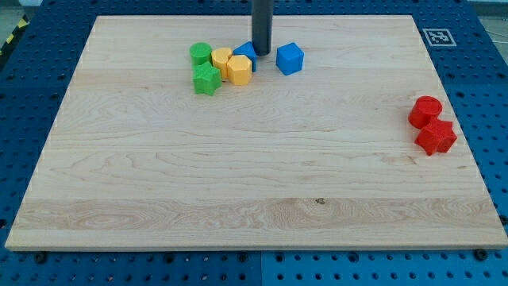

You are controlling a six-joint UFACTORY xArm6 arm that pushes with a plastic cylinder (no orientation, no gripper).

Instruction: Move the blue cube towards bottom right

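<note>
Worktop [238,175]: a pale wooden board on a blue perforated base.

Upper left cluster, from the view's left:
- Green cylinder [200,54], at the cluster's left end.
- Green star-shaped block [206,79], just below the cylinder and touching it.
- Yellow heart-shaped block, touching the green pieces on their right.
- Yellow hexagonal block [239,69], against the yellow heart-shaped block's lower right.
- A second blue block [244,51], partly hidden behind the rod; its shape is triangular.

My tip [262,53] is the end effector: a plain dark rod with no jaws, holding nothing. It stands just right of the partly hidden blue block.

The blue cube [290,59] lies just right of my tip, near the worktop's top edge; contact cannot be told.

Far right: red cylinder [425,111], with a red block [436,137] touching it below.
</note>
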